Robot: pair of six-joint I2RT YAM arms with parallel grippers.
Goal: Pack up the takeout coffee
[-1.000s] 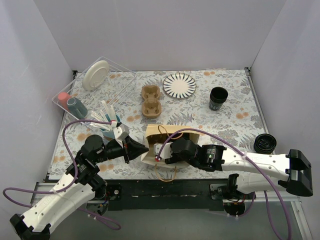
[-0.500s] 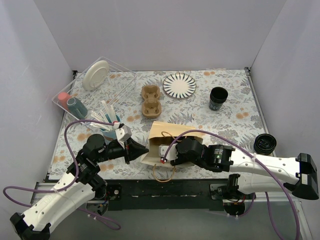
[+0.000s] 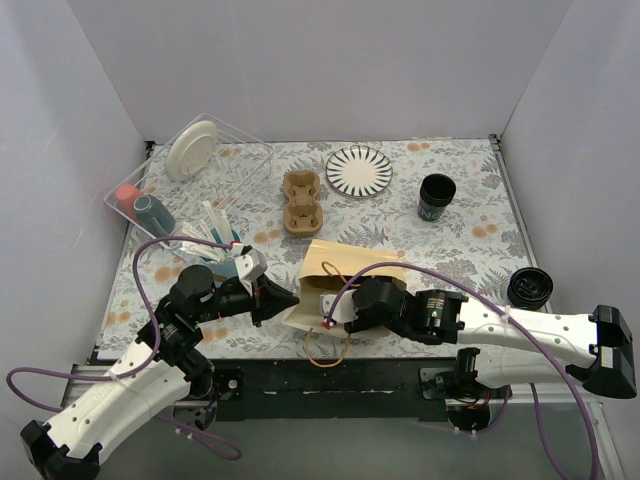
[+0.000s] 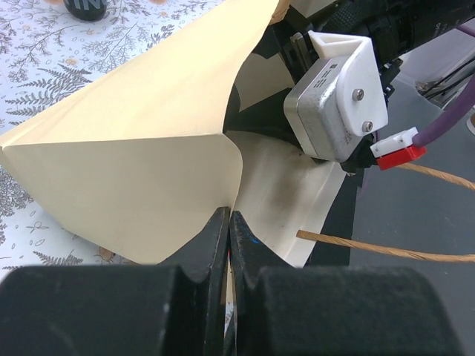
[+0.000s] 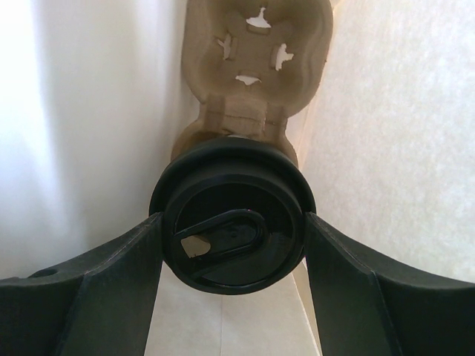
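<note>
Note left gripper [image 4: 228, 216], jaws pressed together on paper bag [image 4: 126, 156] mouth edge. Note right gripper [image 5: 231, 233] inside bag, jaws pinching lidded coffee cup [image 5: 233, 222] at cardboard carrier [image 5: 256, 59]. Guard against paper slip collapsing the mouth, and against off-centre release tipping cup beside carrier well.

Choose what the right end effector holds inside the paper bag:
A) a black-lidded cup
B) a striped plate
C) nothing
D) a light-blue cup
A: the right wrist view shows the right end effector closed on the black-lidded cup at a cardboard carrier, within the paper bag that the left end effector pinches.
</note>
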